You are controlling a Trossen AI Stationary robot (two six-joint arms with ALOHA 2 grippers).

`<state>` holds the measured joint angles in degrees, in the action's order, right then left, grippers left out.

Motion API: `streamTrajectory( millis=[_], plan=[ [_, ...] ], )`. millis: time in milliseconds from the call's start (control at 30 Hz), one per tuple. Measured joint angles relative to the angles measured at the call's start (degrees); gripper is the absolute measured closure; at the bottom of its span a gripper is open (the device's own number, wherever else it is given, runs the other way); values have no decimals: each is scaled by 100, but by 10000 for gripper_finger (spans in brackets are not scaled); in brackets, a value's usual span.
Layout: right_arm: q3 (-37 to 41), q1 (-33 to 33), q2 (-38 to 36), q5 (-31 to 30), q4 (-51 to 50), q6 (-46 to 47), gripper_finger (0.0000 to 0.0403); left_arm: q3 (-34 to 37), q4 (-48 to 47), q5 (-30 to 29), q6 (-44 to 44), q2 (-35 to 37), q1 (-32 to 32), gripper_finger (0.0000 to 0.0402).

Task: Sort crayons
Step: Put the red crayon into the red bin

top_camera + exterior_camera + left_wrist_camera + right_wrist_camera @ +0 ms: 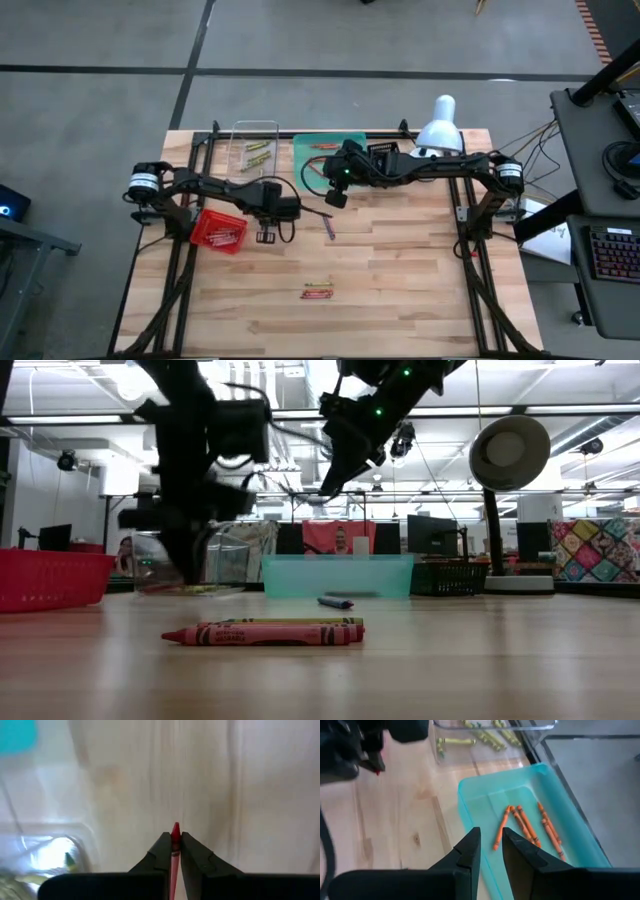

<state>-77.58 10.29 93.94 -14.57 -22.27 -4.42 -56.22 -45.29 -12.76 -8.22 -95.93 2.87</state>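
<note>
From above, the left claw is seen beside the red mesh basket; a dark crayon and a red pair lie on the planked worktop. At table level, waxy paper-wrapped sticks are shown. At the left wrist, a thin red crayon is pinched by its tip, so it could be twisted loose. The right claw, part-open and empty, hangs over the smooth teal tray of orange crayons.

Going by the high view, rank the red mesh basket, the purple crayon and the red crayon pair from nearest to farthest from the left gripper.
From the left gripper:
1. Red mesh basket, just beside it toward the left arm's base.
2. Purple crayon, a little farther, toward the table's middle.
3. Red crayon pair, farthest, near the front edge.
</note>
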Motion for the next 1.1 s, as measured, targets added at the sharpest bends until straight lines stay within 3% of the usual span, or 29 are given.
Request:
streamTrajectory(
  millis=[367,533,767,1100],
  plan=[
    [5,-82,-8,0,-507,340,338,-1019,-1705,745,288,681,-58,401],
    [6,-136,-8,0,-506,364,338,-1138,-2408,1141,708,1181,-168,401],
    [4,-190,-8,0,-488,386,341,-157,-2661,1424,1137,1937,-275,397],
    [4,-204,-8,2,-488,524,336,983,-2543,1283,1334,2211,-271,342]
  ],
)
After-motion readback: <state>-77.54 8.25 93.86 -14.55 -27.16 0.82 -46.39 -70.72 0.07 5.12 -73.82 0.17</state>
